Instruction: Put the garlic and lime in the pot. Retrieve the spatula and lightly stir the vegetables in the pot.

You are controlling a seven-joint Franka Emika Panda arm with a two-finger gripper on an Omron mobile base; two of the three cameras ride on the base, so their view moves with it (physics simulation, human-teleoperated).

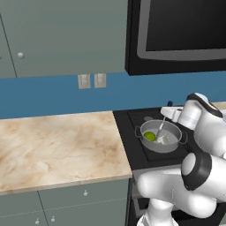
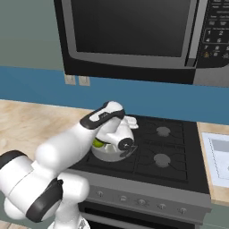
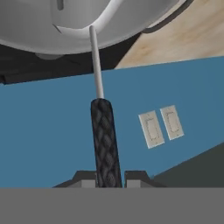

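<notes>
gripper [image 3: 109, 179] clamped on spatula [image 3: 104, 131] handle, shaft running straight up-frame into the pot [image 1: 170, 145] at centre-right of left base view; head down between lime [image 1: 149, 136] and garlic [image 1: 164, 139], so stir sideways.

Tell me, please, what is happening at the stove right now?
The robot's gripper is shut on the black handle of the spatula, whose metal head reaches down into the pot on the front left burner of the stove. The lime and the garlic already lie inside the pot, so this looks like the stirring step.
</notes>
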